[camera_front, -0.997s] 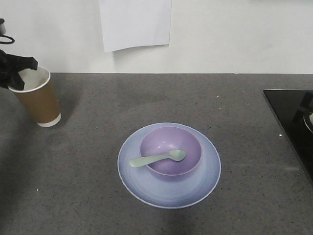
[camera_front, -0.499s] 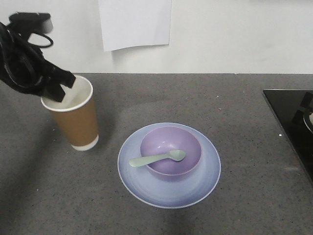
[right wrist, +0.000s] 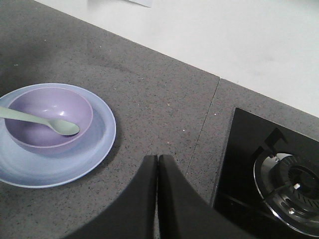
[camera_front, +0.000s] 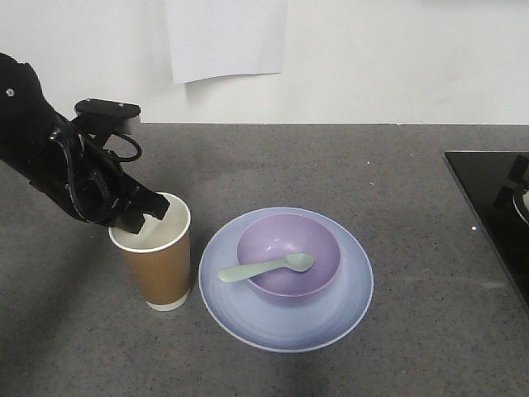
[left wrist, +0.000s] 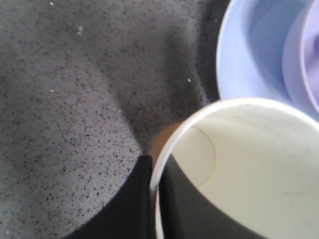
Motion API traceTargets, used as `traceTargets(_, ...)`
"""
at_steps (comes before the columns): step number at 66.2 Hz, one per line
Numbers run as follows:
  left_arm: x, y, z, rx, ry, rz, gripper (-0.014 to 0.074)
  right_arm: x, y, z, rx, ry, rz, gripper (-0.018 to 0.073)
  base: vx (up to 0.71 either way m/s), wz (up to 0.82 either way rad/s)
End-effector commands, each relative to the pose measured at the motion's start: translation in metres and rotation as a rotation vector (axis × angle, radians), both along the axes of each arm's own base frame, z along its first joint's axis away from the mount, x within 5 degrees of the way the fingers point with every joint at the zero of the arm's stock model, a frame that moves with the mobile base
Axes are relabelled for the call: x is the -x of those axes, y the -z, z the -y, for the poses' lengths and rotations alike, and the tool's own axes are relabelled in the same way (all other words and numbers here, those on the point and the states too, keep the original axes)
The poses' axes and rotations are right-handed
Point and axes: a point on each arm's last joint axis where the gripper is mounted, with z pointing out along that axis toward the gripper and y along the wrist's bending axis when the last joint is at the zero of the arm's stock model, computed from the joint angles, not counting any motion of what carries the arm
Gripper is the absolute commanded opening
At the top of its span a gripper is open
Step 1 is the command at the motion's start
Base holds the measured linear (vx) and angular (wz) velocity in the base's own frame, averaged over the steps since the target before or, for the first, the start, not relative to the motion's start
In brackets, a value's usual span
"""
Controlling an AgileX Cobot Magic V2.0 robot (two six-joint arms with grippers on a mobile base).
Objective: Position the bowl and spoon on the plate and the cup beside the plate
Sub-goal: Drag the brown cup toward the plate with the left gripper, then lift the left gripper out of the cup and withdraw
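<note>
The brown paper cup (camera_front: 159, 263) stands upright on the counter just left of the pale blue plate (camera_front: 347, 310). My left gripper (camera_front: 145, 217) is shut on the cup's far-left rim (left wrist: 155, 174), one finger inside and one outside. The lavender bowl (camera_front: 318, 240) sits in the middle of the plate, and the mint spoon (camera_front: 264, 267) lies in it with the handle over the bowl's left edge. In the right wrist view the bowl (right wrist: 35, 107), spoon (right wrist: 42, 121) and plate (right wrist: 99, 144) lie to the left. My right gripper (right wrist: 157, 162) is shut and holds nothing above bare counter.
A black gas hob (camera_front: 496, 207) with a burner (right wrist: 291, 181) fills the counter's right side. A white wall with a sheet of paper (camera_front: 227, 37) runs behind the counter.
My left arm has carried the cup from the far left of the counter rightward and toward the front, down to the counter beside the plate. Bowl, spoon and plate have not moved.
</note>
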Motion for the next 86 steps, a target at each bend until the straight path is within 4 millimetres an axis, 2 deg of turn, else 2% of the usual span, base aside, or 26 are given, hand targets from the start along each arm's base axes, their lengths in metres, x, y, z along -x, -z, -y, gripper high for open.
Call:
traceTargets(1,0.004,-0.014,0.001,0.034,-0.012,0.064,-0.0008,-0.001,-0.012,0.0,-0.016,-0.005,0.08,-0.0006,0.0,0.0)
traceTargets(22,0.004,-0.013,0.001,0.038,-0.013,0.068,-0.0002,-0.001,-0.012,0.0,-0.016,-0.005,0.08,-0.0006,0.0,0.0)
traceTargets(29,0.004,-0.013,0.001,0.04,-0.014,0.071,0.0024,-0.001,-0.012,0.0,-0.016,-0.005,0.08,-0.0006,0.0,0.0)
traceTargets(41,0.004,-0.013,0.001,0.037,-0.012,0.063,0.0152,-0.001,-0.012,0.0,-0.016,-0.005,0.08,-0.0006,0.0,0.0)
traceTargets(50,0.004,-0.02,0.001,0.043,-0.011,0.08,0.0296,-0.001,-0.012,0.0,-0.016,-0.005,0.082,-0.0006,0.0,0.0)
traceTargets(59,0.001,-0.043,0.003,0.07,-0.008,0.123,0.0407,-0.001,-0.012,0.0,-0.016,-0.006,0.088,-0.0006,0.0,0.0)
traceTargets(64,0.001,-0.06,0.005,0.094,0.001,0.141,0.0437,-0.002,-0.013,-0.001,-0.018,-0.007,0.092,-0.0006,0.0,0.0)
traceTargets(76,0.01,-0.103,0.004,0.112,0.037,0.19,0.0444,-0.003,-0.016,-0.001,-0.029,-0.012,0.133,-0.0006,0.0,0.0)
traceTargets(86,0.032,-0.138,-0.004,0.132,0.064,0.301,0.0441,-0.012,-0.025,-0.005,-0.079,-0.003,0.22,-0.0006,0.0,0.0)
